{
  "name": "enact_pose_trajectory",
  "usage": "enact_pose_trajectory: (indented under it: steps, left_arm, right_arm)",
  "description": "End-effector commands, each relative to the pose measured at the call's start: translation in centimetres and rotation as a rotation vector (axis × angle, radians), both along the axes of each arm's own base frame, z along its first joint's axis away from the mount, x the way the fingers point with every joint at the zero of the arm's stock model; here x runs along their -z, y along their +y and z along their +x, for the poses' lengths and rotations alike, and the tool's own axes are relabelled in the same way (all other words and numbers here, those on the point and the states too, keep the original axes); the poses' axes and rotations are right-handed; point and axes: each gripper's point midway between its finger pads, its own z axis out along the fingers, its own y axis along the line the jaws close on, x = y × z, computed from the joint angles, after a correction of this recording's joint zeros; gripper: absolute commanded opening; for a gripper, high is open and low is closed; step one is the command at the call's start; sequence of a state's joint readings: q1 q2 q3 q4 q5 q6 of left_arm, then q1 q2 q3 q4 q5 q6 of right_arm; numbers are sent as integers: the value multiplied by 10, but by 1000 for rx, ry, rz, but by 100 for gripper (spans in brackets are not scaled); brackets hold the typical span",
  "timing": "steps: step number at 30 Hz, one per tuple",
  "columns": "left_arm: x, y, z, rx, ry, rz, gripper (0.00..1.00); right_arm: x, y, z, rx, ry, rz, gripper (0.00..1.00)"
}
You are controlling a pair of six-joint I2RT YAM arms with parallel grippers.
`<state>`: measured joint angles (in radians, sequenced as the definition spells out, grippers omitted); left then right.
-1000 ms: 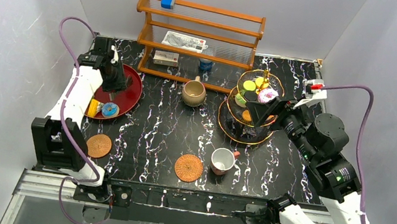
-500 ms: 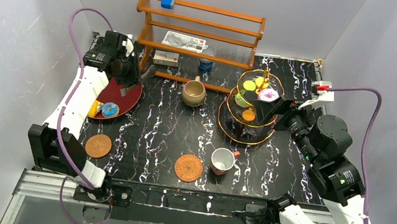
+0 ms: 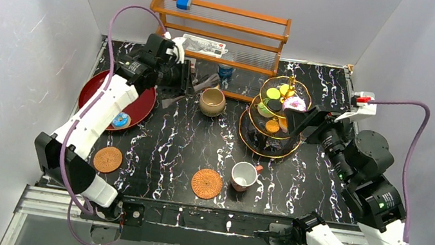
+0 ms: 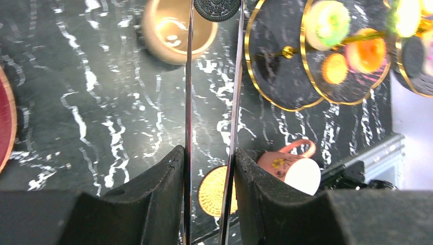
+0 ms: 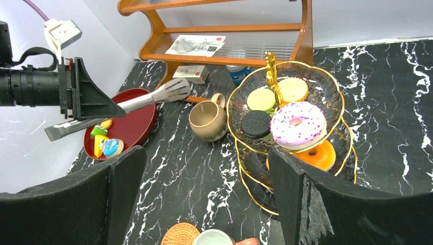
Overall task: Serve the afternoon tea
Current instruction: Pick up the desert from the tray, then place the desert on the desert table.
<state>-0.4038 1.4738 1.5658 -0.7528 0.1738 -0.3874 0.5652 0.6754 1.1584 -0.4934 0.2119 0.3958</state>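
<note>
Between the tong tips, just by the tan mug point(image 4: 171, 30), sits a dark sandwich cookie point(image 4: 217, 8). Tongs point(image 4: 188, 102) are clamped in the left gripper point(image 4: 209, 153). Tiered stand point(image 5: 316, 87) right of the mug carries a pink donut point(image 5: 297, 125) and other sweets. Right gripper point(image 3: 297, 117) is beside the stand, jaws wide apart, empty. Red-handled cup point(image 3: 244, 176) and two coasters point(image 3: 206, 183) sit near the front edge. Red tray point(image 3: 91, 87) is at the left.

You're getting the cookie point(image 4: 217, 8) in your tongs point(image 4: 188, 102) cropped by the left wrist view's top edge, and the red-handled cup point(image 5: 212, 238) is getting chopped off at right wrist's bottom.
</note>
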Motion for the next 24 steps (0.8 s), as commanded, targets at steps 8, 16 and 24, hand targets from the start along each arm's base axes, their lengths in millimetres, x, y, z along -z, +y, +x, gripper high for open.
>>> enact_pose_trajectory:
  steps: [8,16,24]
  left_arm:
    - [-24,-92,-43,220,-3,-107,32]
    - [-31,-127,-68,309,-21,-131,32]
    - [-29,-140,-71,339,-16,-131,33]
  right_arm:
    - [-46,-14,-11,25,-118,30,99]
    - [-50,-20,-14,44,-133,25,99]
    - [-50,-17,-15,27,-132,27,99]
